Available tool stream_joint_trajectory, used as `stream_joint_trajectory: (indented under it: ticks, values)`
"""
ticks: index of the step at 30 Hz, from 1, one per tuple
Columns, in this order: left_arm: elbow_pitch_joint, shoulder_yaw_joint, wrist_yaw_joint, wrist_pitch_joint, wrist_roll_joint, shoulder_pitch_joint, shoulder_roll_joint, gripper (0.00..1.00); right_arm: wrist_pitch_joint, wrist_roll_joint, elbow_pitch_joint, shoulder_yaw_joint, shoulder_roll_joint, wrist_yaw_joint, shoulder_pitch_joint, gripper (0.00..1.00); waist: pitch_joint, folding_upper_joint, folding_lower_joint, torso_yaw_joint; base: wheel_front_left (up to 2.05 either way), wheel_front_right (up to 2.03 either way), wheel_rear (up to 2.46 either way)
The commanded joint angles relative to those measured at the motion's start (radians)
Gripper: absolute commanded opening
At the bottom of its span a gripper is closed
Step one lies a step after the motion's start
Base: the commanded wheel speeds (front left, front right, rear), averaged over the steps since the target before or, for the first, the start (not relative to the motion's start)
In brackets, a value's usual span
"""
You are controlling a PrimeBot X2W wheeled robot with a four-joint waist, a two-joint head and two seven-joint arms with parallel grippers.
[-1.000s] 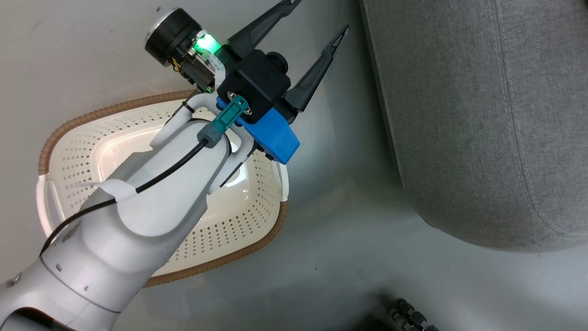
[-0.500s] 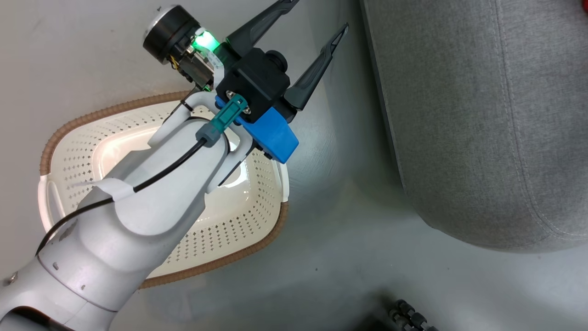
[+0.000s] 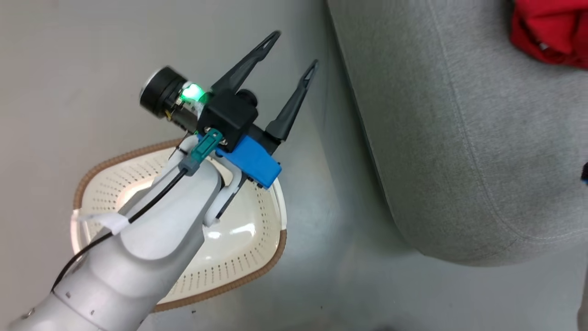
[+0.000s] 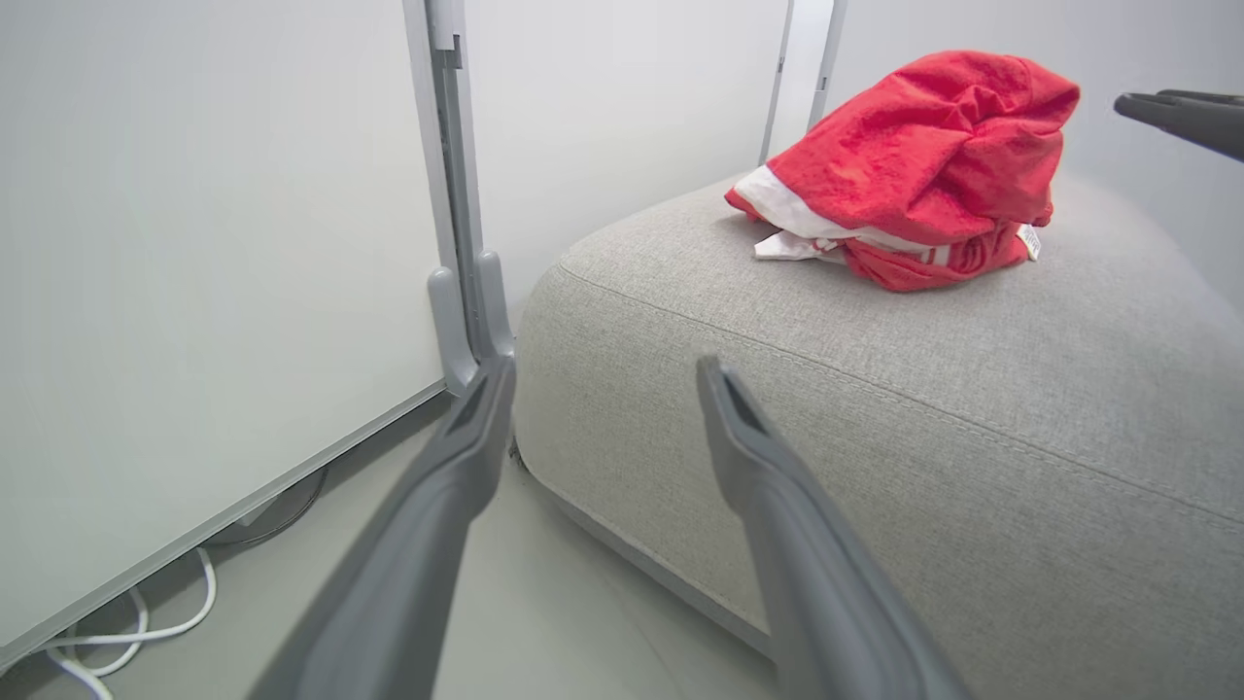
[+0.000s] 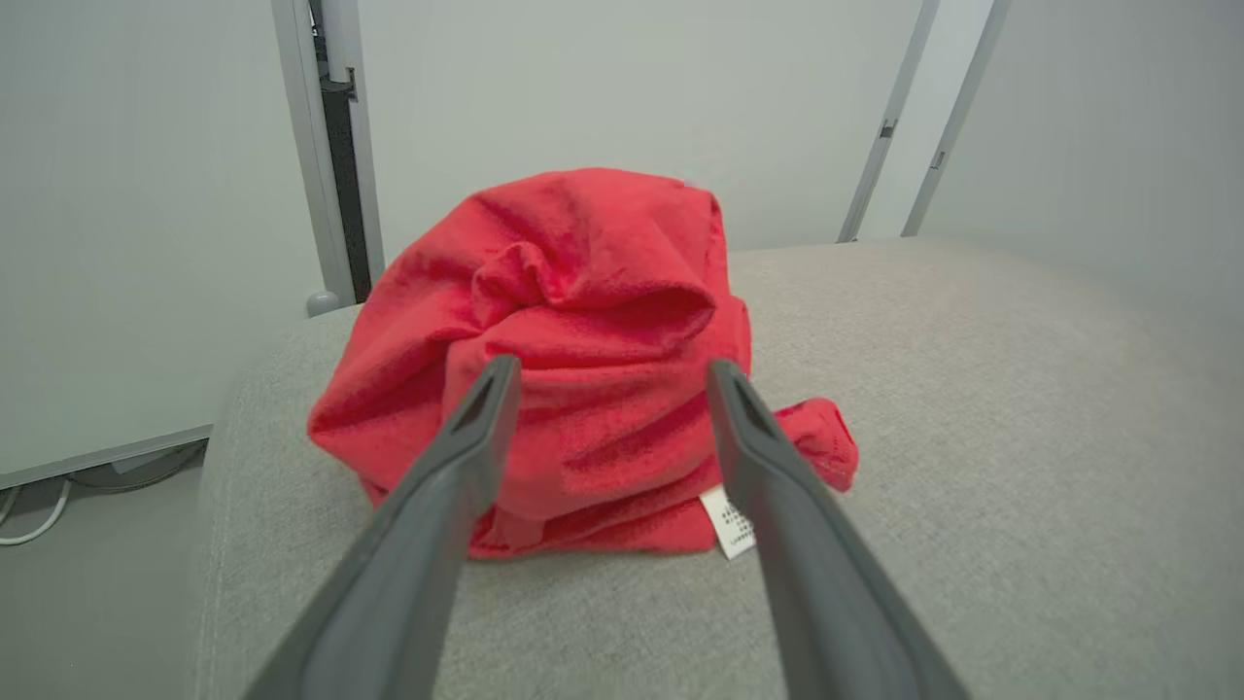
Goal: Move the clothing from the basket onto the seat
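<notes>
Occluded and cropped regions.
The clothing [image 3: 546,32] is cut by the head view's top-right corner; the left forearm [image 3: 151,248] covers much of the basket [image 3: 257,257]; the tag [image 5: 729,522] print is illegible.

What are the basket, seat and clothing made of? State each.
Basket: apparently glossy cream plastic, given perforations and glare. Seat: matte grey woven upholstery, stitched seam. Clothing: soft red fabric, crumpled folds, white tag.

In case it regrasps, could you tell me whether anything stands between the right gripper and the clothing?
Nothing visible does: the open right gripper faces the clothing directly, and the pile lies on the seat.
</notes>
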Motion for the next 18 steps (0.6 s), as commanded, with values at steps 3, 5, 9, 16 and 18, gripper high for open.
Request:
stream_joint_trajectory:
  ticks: [3,5,9,16,18]
  values:
    - [0.007,0.038,0.026,-0.013,-0.019,0.069,0.012,1.0,-0.004,-0.024,-0.053,0.046,0.037,0.001,0.078,1.0,-0.118,0.0,0.0,0.013,0.0,0.0,0.0]
    - [-0.01,0.074,0.043,-0.016,-0.024,0.102,0.015,1.0,-0.004,-0.034,-0.087,0.085,0.05,0.0,0.111,1.0,-0.154,0.0,0.0,0.024,0.0,0.0,0.0]
    - [-0.083,0.173,0.084,-0.016,-0.003,0.196,0.019,1.0,-0.004,-0.033,-0.138,0.152,0.071,0.0,0.162,1.0,-0.21,0.0,0.0,0.056,0.0,0.0,0.0]
    - [-0.167,0.339,0.081,-0.015,0.037,0.355,0.004,1.0,-0.004,-0.041,-0.201,0.231,0.091,0.001,0.223,1.0,-0.29,0.0,0.0,0.126,0.0,0.0,0.0]
    - [-0.18,0.387,0.073,-0.015,0.051,0.388,-0.003,1.0,-0.004,-0.037,-0.206,0.252,0.096,0.001,0.238,1.0,-0.311,0.0,0.0,0.147,0.0,0.0,0.0]
